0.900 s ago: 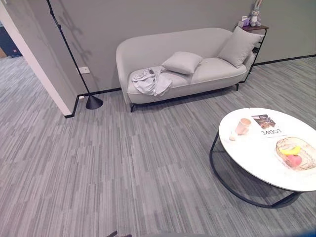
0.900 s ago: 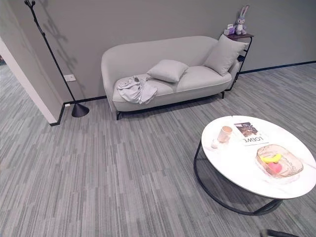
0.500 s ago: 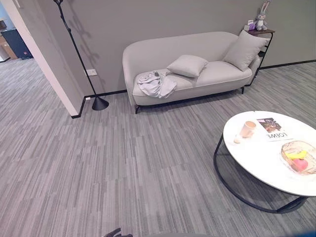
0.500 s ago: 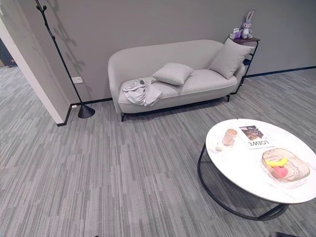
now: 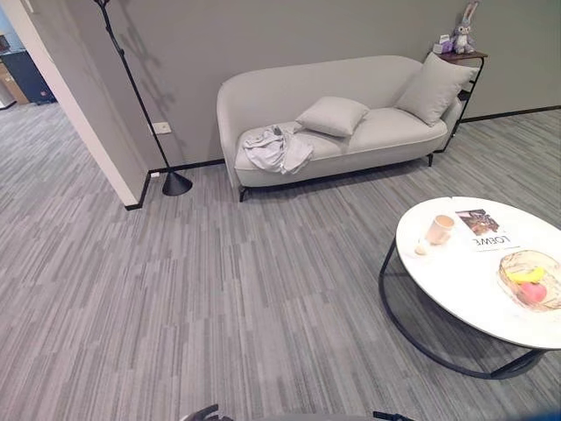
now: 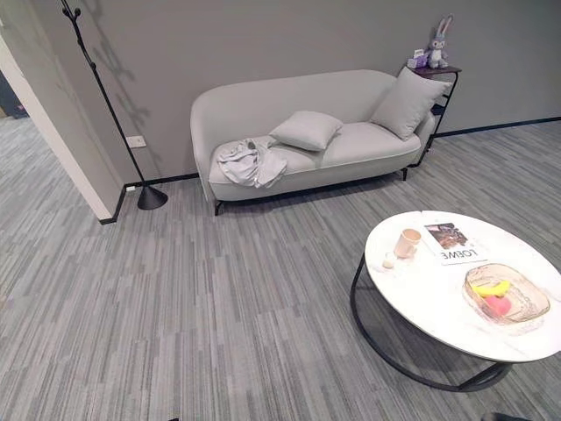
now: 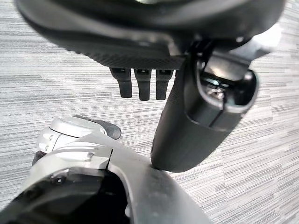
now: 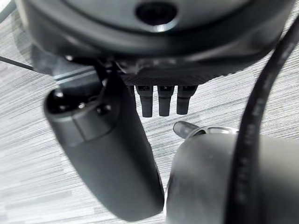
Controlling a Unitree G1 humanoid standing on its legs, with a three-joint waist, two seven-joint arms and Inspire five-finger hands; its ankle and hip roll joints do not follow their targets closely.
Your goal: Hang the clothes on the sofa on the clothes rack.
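While the pale clothes (image 5: pixel 274 147) lie crumpled on the sofa (image 5: pixel 342 114) seat, at the end nearest the black clothes rack (image 5: pixel 140 96), both the left hand (image 7: pixel 196 112) and the right hand (image 8: pixel 107 154) hang straight-fingered and empty, so nothing is done yet.

clothes rack (image 5: pixel 131 83) top cut off by the picture's edge, round table (image 5: pixel 456 289) right rim cut off
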